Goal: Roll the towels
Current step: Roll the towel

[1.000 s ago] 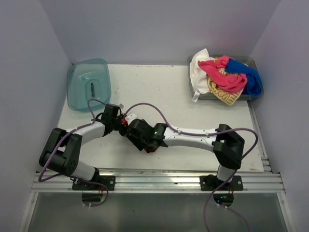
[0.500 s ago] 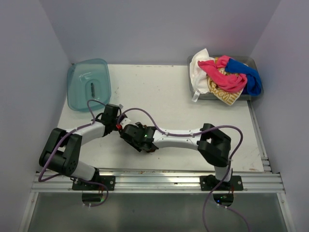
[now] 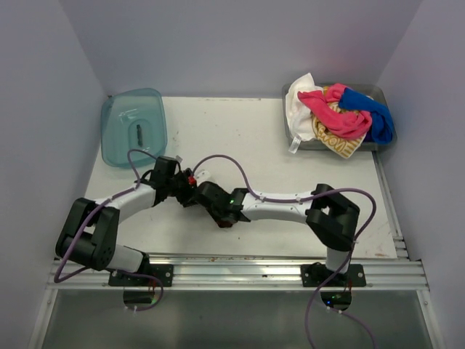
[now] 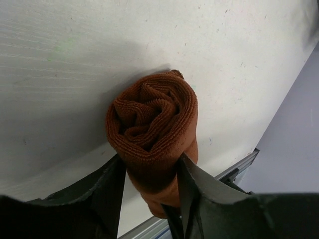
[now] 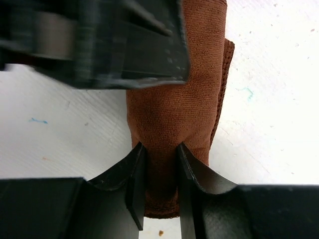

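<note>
The rust-brown towel (image 4: 152,129) is rolled into a tight cylinder and lies near the table's front, mostly hidden under both grippers in the top view; only its tip (image 3: 227,225) shows. My left gripper (image 4: 149,169) is opening around one end of the roll; the spiral end faces its camera. My right gripper (image 5: 159,164) is shut on the other end of the roll (image 5: 179,109), and the left gripper's body shows above it. The two grippers meet near the table's front left (image 3: 196,195). The pink (image 3: 336,116), white (image 3: 298,102), blue (image 3: 374,113) and striped (image 3: 336,143) towels lie heaped at back right.
A grey tray (image 3: 378,145) at the back right holds the heaped towels. A translucent teal plastic tray (image 3: 134,127) sits at the back left. Purple cables loop over both arms. A metal rail (image 3: 240,273) runs along the table's front edge.
The right arm has shifted: its gripper moved slightly right and its elbow swung out. Both grippers stay together at the brown roll.
</note>
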You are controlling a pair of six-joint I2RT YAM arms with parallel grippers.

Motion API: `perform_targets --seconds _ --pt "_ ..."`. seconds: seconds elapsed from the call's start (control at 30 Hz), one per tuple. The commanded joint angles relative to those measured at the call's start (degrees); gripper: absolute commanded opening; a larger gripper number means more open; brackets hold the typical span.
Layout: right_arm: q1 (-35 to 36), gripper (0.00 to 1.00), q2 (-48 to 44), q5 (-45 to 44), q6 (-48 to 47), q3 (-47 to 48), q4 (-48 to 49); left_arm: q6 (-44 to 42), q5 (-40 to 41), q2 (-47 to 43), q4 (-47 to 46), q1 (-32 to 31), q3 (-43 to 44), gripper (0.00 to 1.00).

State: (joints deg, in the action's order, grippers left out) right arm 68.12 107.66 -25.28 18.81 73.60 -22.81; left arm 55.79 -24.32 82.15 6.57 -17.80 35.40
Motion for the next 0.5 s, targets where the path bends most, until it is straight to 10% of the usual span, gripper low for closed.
perform_targets --seconds 0.0,0.47 --pt "-6.04 0.13 -3.49 13.01 7.29 -5.83 7.57 -1.47 2.96 -2.96 2.04 1.80 1.86 0.52" --pt "-16.16 0.07 -6.41 34.32 22.83 -21.39 29.38 -3.32 -5.39 0.02 -0.76 1.81 3.28 0.73"
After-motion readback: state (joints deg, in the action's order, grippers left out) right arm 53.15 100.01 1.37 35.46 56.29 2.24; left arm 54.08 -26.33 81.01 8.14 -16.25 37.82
